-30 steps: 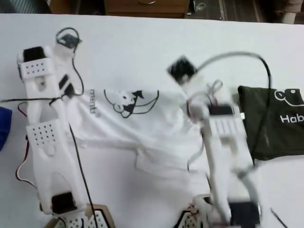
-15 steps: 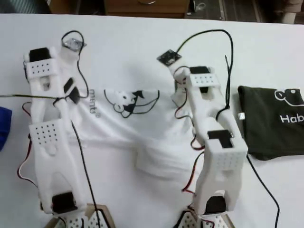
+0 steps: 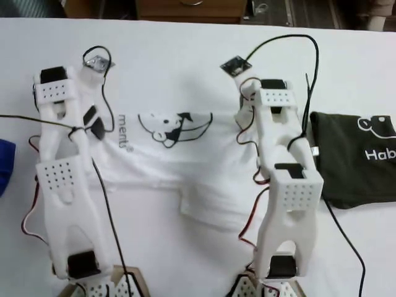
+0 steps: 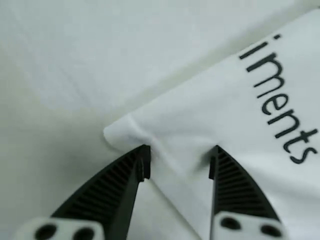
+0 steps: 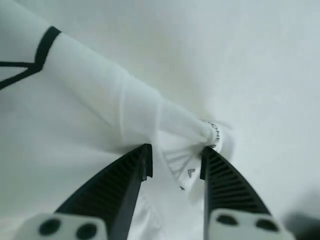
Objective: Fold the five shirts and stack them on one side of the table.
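Note:
A white shirt (image 3: pixel 185 161) with a black drawing lies spread across the middle of the table, with a bunched fold near its front edge. My left gripper (image 3: pixel 93 120) is at the shirt's left end. In the left wrist view it (image 4: pixel 178 162) is open, its black fingers (image 4: pixel 135 172) straddling the corner of the white shirt (image 4: pixel 225 115) beside the printed letters. My right gripper (image 3: pixel 242 116) is at the shirt's far right corner. In the right wrist view it (image 5: pixel 175 162) is open astride the bunched collar with its label (image 5: pixel 192 145). A folded dark shirt (image 3: pixel 356 158) lies at the right.
A blue object (image 3: pixel 5 166) pokes in at the left edge. Black cables loop from both arms over the far part of the white table (image 3: pixel 167 55). Both arm bases stand at the near edge.
The right arm moved a little near the white shirt's far right corner. The white shirt shifted slightly toward the far side. The left arm barely moved.

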Available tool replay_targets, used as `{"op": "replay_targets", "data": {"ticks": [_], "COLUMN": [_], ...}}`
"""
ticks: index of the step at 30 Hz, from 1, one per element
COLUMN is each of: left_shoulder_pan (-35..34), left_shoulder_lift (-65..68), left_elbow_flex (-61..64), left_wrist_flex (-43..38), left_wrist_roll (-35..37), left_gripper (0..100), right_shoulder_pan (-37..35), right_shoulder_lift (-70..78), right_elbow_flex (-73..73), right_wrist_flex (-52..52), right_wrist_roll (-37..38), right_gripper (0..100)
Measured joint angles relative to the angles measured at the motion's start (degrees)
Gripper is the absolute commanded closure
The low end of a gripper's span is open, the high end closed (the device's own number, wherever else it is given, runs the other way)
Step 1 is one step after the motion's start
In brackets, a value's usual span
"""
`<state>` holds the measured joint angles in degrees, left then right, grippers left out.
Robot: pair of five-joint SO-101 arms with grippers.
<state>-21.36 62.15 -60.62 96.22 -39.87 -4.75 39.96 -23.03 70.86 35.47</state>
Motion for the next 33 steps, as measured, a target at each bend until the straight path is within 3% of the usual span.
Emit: {"op": "replay_targets", "data": {"ticks": [13,17,26,33], "left_shoulder_pan": [-1.2,-1.1,-1.0,-2.5], "left_shoulder_lift": [0.4,0.4,-3.6,-5.0], "left_elbow_flex": [-18.9,-27.8,-30.1,-28.1], "left_wrist_flex": [4.9,5.0,5.2,4.7], "left_wrist_roll": [1.9,5.1,10.8,9.1], "left_gripper": [79,79,79,79], "right_shoulder_pan": [-2.0,-3.8,-12.6,-20.2], "right_shoulder_lift": [0.0,-1.1,-22.9,-46.2], "right_elbow_flex": [-26.4,-26.4,2.5,39.6], "right_wrist_flex": [24.4,26.5,25.9,13.5], "right_wrist_roll": [2.5,4.9,9.1,12.2], "right_gripper": [82.6,82.6,82.6,82.6]}}
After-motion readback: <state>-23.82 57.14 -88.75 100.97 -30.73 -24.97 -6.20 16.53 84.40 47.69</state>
